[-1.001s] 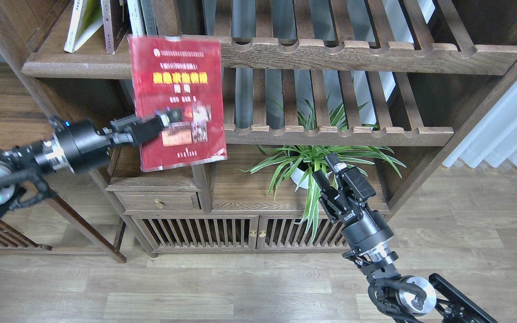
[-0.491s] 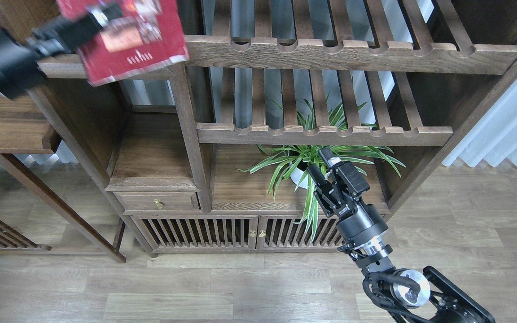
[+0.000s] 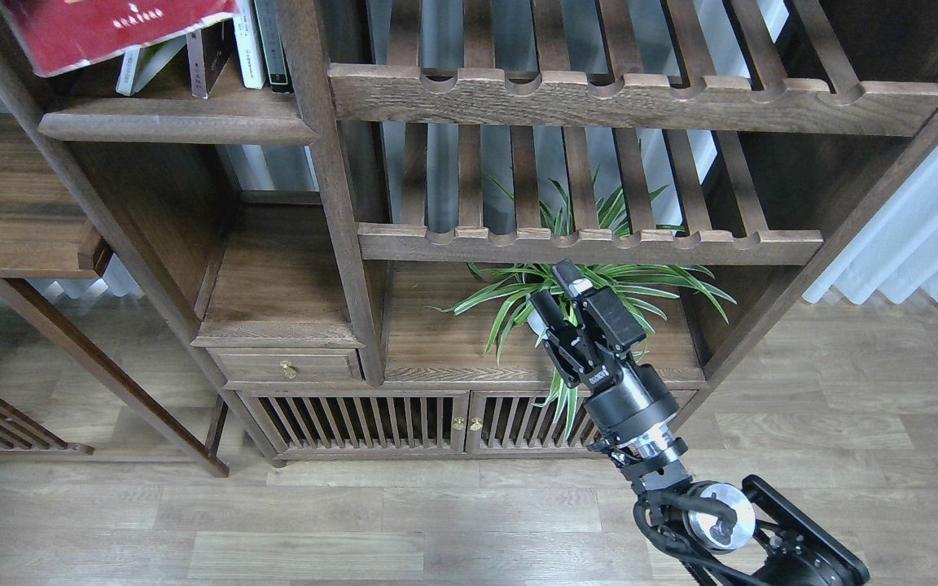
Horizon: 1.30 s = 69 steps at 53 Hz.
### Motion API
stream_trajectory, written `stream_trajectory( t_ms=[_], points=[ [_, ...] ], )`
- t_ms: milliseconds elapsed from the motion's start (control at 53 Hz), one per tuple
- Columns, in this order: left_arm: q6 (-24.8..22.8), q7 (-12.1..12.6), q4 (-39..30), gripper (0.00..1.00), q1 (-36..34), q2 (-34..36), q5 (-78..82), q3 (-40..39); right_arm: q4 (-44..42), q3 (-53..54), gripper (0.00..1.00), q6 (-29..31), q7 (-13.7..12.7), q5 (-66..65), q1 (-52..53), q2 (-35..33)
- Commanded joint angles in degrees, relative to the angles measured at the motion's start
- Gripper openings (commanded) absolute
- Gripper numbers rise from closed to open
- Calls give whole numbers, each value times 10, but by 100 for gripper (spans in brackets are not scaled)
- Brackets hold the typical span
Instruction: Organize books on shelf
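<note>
The red book [image 3: 103, 28] hangs tilted at the top left edge of the head view, over the front of the shelf [image 3: 176, 128], a solid dark-brown board with a rounded lip. Only its lower part shows. My left gripper is out of view above the frame. On the shelf behind it stand the yellow-green and white book [image 3: 142, 69] and the dark maroon book [image 3: 207, 65]. My right gripper [image 3: 554, 293] is open and empty, low at the centre right in front of the plant, far from the books.
Slim white and dark volumes [image 3: 261, 45] stand against the upright post [image 3: 330, 203]. Slatted racks [image 3: 599, 98] fill the right side. A potted green plant [image 3: 575, 285] sits just behind my right gripper. A side table [image 3: 13, 203] stands at the left.
The left arm has lifted the red book up and left, from in front of the lower compartment to the top shelf, and has left the view. The right gripper has drifted slightly left and up.
</note>
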Motion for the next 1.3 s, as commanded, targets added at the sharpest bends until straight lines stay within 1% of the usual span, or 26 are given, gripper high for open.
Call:
stream_trajectory(
  t_ms=[0,57,132,302,472,699,887,1019,1076,1095,1114,1152,1170,1284],
  points=[
    [0,0,1,7,-10,23,0,-7,-7,0,74,0,0,0,9,6],
    [0,0,3,7,-8,53,0,-10,-9,0,74,0,0,0,11,9],
    [0,0,9,7,-6,65,0,-7,-10,0,74,0,0,0,13,10],
    [0,1,32,7,-6,73,0,-5,-13,-12,74,0,0,-1,20,27],
    [0,0,38,6,-6,78,7,-7,-17,-22,73,0,0,-1,39,46],
    [0,-2,40,6,-6,78,27,-13,-20,-33,73,0,0,-2,40,50],
    [0,-21,40,5,-6,78,57,-26,-23,-51,73,0,0,-2,41,53],
    [0,-26,39,5,-6,78,72,-32,-22,-54,73,0,0,-3,41,53],
    [0,-35,38,5,-6,77,78,-33,-22,-54,73,0,0,-4,42,54],
    [0,-52,38,5,-6,77,82,-33,-22,-54,73,0,0,-4,42,53],
    [0,-58,38,5,-5,77,83,-32,-22,-55,73,0,0,-4,42,53],
    [0,-61,37,5,-5,77,85,-33,-22,-55,73,0,0,-4,42,53],
    [6,-67,36,5,-5,76,89,-32,-22,-55,73,0,0,-4,42,53],
    [26,-78,36,5,-5,74,112,-33,-22,-55,73,0,0,-4,42,53]
  ],
)
